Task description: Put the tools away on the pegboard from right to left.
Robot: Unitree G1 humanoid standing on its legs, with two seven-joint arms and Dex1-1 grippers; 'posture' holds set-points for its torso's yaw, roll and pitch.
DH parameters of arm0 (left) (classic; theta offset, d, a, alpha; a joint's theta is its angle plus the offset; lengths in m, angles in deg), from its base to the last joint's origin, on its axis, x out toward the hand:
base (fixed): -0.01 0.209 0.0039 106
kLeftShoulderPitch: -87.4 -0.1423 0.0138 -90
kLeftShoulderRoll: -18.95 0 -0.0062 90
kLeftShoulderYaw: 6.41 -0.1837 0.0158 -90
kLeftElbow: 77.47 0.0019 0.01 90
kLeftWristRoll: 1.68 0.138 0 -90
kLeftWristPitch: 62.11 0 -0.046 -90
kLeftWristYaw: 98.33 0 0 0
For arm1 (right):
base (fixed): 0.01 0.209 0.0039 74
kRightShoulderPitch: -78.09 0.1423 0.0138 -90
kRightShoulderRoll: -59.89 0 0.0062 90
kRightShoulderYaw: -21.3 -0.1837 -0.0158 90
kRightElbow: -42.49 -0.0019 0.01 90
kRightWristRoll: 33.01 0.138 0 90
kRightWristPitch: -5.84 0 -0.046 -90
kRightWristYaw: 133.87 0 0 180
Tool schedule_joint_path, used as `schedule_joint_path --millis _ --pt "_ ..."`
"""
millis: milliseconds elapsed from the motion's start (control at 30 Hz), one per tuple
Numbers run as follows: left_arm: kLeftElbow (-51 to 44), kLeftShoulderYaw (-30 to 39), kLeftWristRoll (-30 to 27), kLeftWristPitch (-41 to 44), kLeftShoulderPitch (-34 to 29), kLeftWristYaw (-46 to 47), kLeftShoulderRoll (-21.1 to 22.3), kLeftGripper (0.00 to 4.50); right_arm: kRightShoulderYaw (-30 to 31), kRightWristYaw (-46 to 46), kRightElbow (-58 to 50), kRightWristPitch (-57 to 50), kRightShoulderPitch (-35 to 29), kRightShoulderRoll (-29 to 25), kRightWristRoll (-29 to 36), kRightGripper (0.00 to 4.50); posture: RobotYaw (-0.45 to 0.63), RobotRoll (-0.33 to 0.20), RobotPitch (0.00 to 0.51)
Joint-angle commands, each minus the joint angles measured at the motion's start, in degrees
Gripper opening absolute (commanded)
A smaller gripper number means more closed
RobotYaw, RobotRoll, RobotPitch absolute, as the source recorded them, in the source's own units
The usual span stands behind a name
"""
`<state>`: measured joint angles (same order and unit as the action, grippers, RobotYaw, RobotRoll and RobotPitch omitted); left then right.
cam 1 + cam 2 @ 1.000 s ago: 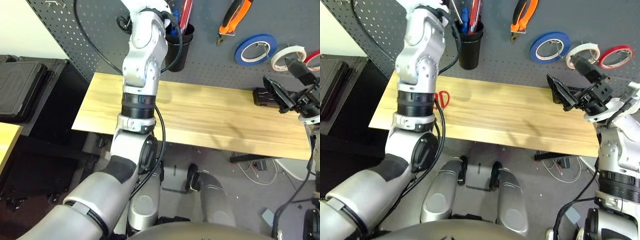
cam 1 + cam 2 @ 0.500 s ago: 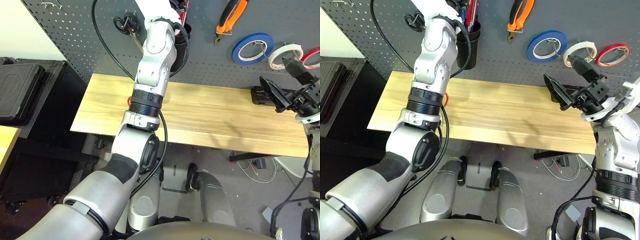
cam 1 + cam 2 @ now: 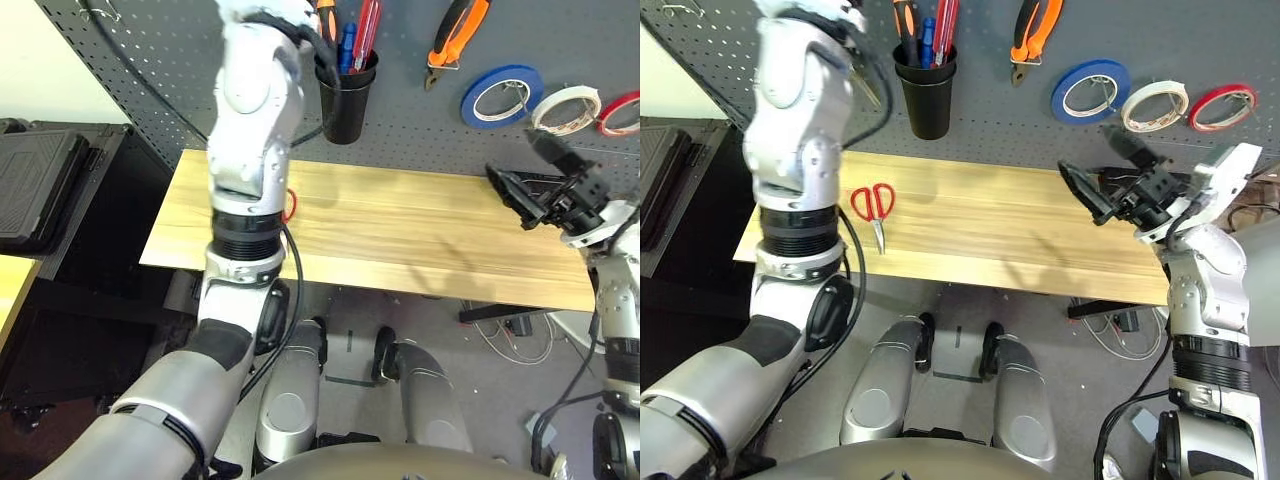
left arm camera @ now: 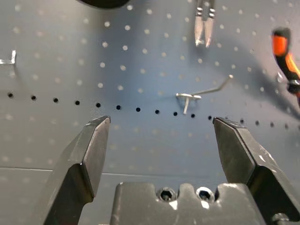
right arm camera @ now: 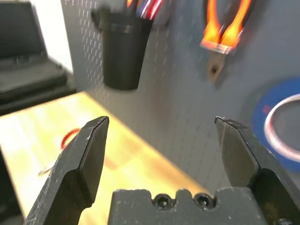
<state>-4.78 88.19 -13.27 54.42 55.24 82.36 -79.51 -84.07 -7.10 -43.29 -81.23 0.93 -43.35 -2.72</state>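
Both pincers stand released and empty: the left pincer [image 4: 159, 126] faces the pegboard [image 3: 1200, 40] near a bare metal hook [image 4: 197, 96], its fingers [image 4: 93, 140] spread wide, while the right pincer [image 3: 1095, 180] hovers over the right end of the table [image 3: 1020, 235], its fingers apart and pointing toward the left. Red scissors [image 3: 872, 205] lie flat on the table's left part, just beside the raised left arm, blades toward the near edge. On the pegboard, the black cup [image 3: 926, 95] holds the screwdriver [image 3: 906, 20] among pens. To the cup's right hang the pliers [image 3: 1035, 35], jaws down, then a blue tape roll [image 3: 1089, 90], the cream tape roll [image 3: 1155, 105] and a red tape roll [image 3: 1223, 107] in a row.
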Motion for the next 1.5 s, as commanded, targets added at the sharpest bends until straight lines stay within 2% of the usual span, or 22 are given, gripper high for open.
schedule_joint_path --millis 33,200,367,467,567,667,833,967,1100,1500 --pt "-7.8 -0.5 -2.1 8.6 -2.1 -2.7 3.3 4.48 1.7 1.9 -1.0 -1.5 -1.0 0.2 -2.0 4.50 0.25 0.000 0.220" --pt "-20.2 1.1 -9.6 28.4 -7.6 -6.1 9.7 4.48 5.8 2.4 -3.0 -3.2 -2.8 0.3 -4.9 4.50 0.27 0.000 0.225" --pt "-27.1 1.8 -13.4 38.0 -15.6 -7.6 12.5 4.48 10.3 4.0 -3.2 -3.6 -2.5 -0.2 -10.2 4.50 0.29 0.000 0.231" --pt "-29.5 0.9 -13.8 39.9 -22.0 -8.3 13.7 4.48 13.2 4.9 -3.4 -6.0 -2.0 -0.4 -12.8 4.50 0.29 0.000 0.234" --pt "-30.4 -0.1 -13.4 40.1 -28.0 -8.7 15.0 4.48 15.2 5.6 -3.7 -7.8 -1.7 0.0 -14.2 4.50 0.30 0.000 0.240" --pt "-27.4 -3.9 -9.7 38.7 -34.7 -8.2 18.4 4.48 17.8 6.4 -4.0 -11.6 -1.4 0.3 -15.7 4.50 0.31 0.000 0.245" --pt "-20.1 -8.7 -4.0 35.1 -39.7 -6.3 19.9 4.48 20.2 7.9 -2.4 -13.7 -0.7 1.2 -18.1 4.50 0.31 0.000 0.251" --pt "-13.5 -10.6 0.6 29.9 -42.0 -5.2 18.9 4.48 22.2 8.8 -0.8 -15.8 0.2 2.3 -19.8 4.50 0.30 0.000 0.260" --pt "-7.0 -10.8 3.6 26.3 -42.3 -4.2 16.8 4.48 24.1 9.2 0.8 -17.4 1.3 3.6 -21.2 4.50 0.30 0.000 0.271" --pt "17.3 -8.0 10.3 16.0 -35.5 -0.4 10.5 4.48 28.0 13.5 6.9 -15.0 4.4 9.7 -26.5 4.50 0.27 0.000 0.315"
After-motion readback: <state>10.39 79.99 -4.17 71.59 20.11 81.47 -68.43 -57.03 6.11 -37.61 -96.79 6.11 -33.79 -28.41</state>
